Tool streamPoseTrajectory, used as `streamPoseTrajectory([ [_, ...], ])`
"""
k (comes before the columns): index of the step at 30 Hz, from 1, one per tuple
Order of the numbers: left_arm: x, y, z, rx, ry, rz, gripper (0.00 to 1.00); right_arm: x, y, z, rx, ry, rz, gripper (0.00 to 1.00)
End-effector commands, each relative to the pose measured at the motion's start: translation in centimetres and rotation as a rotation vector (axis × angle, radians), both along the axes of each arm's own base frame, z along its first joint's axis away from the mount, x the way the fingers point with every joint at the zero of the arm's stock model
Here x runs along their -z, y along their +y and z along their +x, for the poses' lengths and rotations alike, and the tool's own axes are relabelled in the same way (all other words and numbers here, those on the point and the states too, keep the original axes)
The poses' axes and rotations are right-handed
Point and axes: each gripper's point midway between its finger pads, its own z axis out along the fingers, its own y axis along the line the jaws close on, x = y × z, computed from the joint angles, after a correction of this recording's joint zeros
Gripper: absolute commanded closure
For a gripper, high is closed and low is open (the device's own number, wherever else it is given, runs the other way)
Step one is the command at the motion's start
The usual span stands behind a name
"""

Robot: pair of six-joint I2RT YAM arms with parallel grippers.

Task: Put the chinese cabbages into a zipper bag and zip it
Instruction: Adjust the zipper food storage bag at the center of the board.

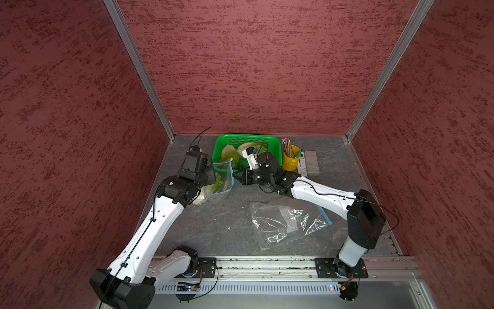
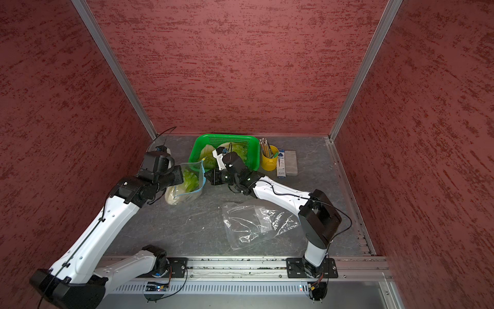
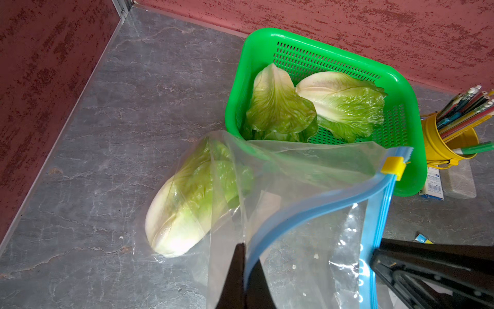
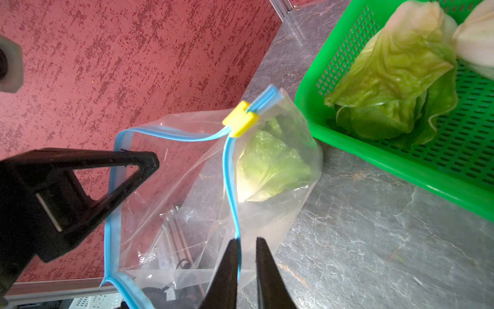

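Note:
The clear zipper bag [image 3: 307,174] with a blue zip rim and a yellow slider [image 4: 240,119] stands with its mouth wide, left of the green basket [image 1: 248,137]. One of the chinese cabbages [image 3: 187,203] lies inside the bag. Two more [image 3: 278,107] [image 3: 344,104] lie in the basket. My left gripper [image 3: 244,244] is shut on the near blue rim. On the opposite rim my right gripper [image 4: 247,239] has its jaws a little apart, with the blue strip resting against one finger. In both top views the grippers face each other across the bag [image 1: 223,182] [image 2: 192,184].
A second, crumpled clear bag [image 1: 286,222] lies on the table in front of the right arm. Right of the basket stand a yellow cup of pencils [image 1: 291,157], a small box and a grey block [image 1: 311,161]. Red walls close in on three sides.

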Motion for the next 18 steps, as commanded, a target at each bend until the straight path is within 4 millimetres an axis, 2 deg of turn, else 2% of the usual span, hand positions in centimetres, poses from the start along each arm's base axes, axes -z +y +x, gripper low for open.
streamPoseTrajectory([
  [1, -1.4, 1.5, 0.1, -0.059, -0.022, 0.021, 1.00, -6.5, 0.8, -0.5, -0.060, -0.082, 0.144, 0.70],
  [4, -1.6, 3.3, 0.0, -0.117, -0.011, 0.036, 1.00, -8.4, 1.2, -0.7, -0.075, -0.075, 0.193, 0.62],
  [6, -2.2, 4.6, -0.2, -0.155, -0.023, 0.061, 1.00, -9.6, 0.7, -0.3, -0.041, -0.109, 0.201, 0.52],
  [8, -2.9, 5.9, -0.3, -0.187, -0.035, 0.083, 1.00, -9.7, -0.1, 0.6, 0.022, -0.137, 0.177, 0.47],
  [12, -4.3, 8.1, -0.7, -0.235, -0.044, 0.122, 1.00, -8.6, -0.9, 2.2, 0.068, -0.120, 0.153, 0.43],
  [14, -4.8, 8.6, -0.6, -0.237, -0.058, 0.141, 1.00, -7.7, -1.3, 3.1, 0.109, -0.106, 0.128, 0.40],
  [18, -4.5, 6.7, 0.1, -0.153, -0.075, 0.080, 1.00, -5.2, -2.0, 5.4, 0.180, -0.071, 0.087, 0.35],
])
